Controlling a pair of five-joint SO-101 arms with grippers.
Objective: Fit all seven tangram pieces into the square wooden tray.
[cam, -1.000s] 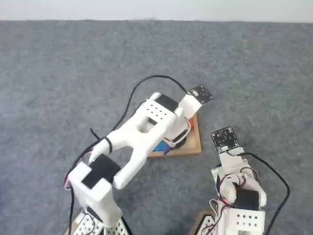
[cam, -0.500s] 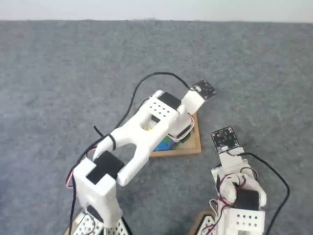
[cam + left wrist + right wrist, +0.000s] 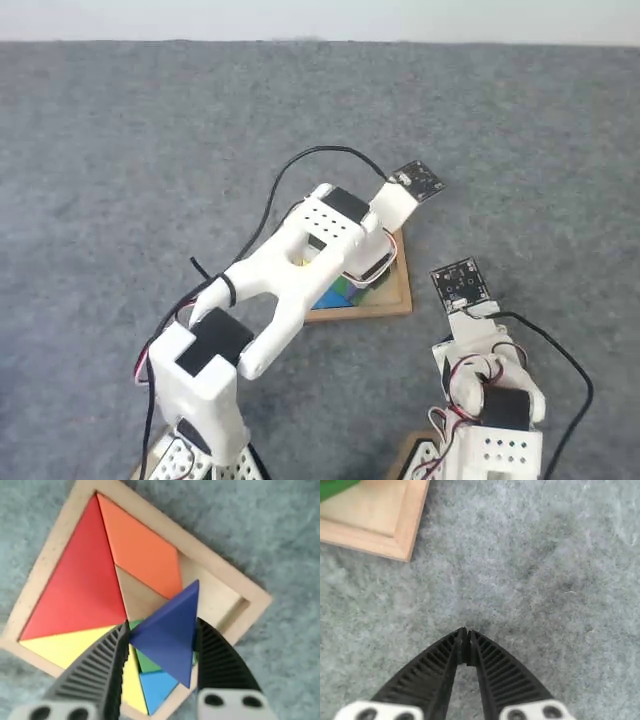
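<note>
Now the left gripper (image 3: 161, 626) clamps the dark blue triangle (image 3: 169, 639) between its fingers, above the square wooden tray's (image 3: 220, 572) bare slot beside the orange piece (image 3: 145, 550); the right gripper (image 3: 466, 636) rests closed over carpet (image 3: 545, 555).

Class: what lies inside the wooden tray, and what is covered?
Inside the tray lie a red triangle, orange parallelogram, yellow triangle, green piece and pale blue piece, plus bare floor. The navy triangle in the left pincer covers part of the last two.
</note>
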